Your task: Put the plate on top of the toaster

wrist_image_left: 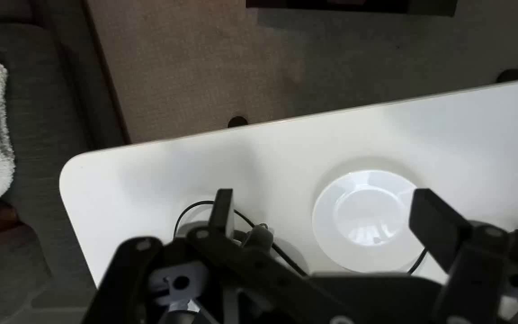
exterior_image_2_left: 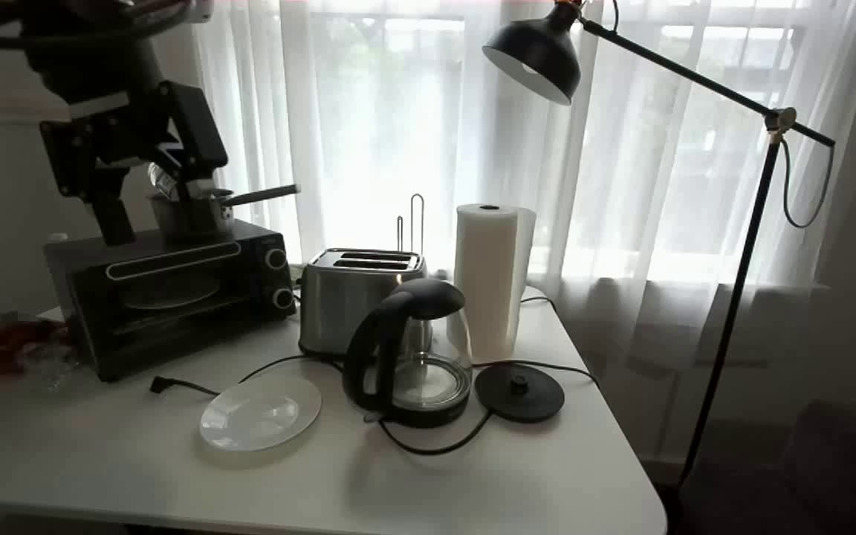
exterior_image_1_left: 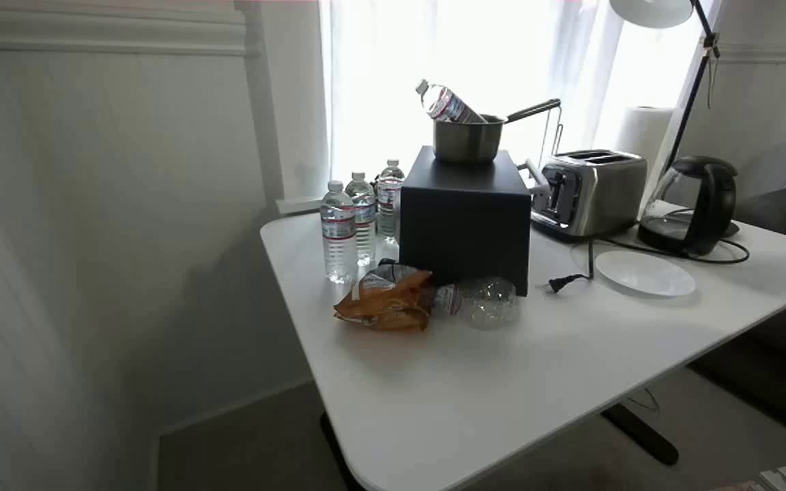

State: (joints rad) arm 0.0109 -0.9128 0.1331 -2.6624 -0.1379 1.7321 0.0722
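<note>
The small round white plate (exterior_image_1_left: 645, 274) lies flat on the white table, in front of the toaster; it also shows in an exterior view (exterior_image_2_left: 261, 412) and in the wrist view (wrist_image_left: 367, 216). The silver toaster (exterior_image_1_left: 615, 191) stands upright behind the plate and beside the black box; it also shows in an exterior view (exterior_image_2_left: 335, 308), its slotted top bare. My gripper (exterior_image_2_left: 153, 212) hangs in the air in front of the black box and pot in that view, to the left of the plate. In the wrist view my gripper (wrist_image_left: 324, 211) is wide open and empty, with the plate below.
A glass kettle (exterior_image_2_left: 380, 357) with a black handle stands close to the toaster and plate. A black toaster oven (exterior_image_1_left: 461, 232) bears a pot (exterior_image_1_left: 467, 140) with a bottle. Several bottles, an orange bag (exterior_image_1_left: 389, 303), a paper roll (exterior_image_2_left: 486, 282), a lamp (exterior_image_2_left: 539, 56) and cords are around.
</note>
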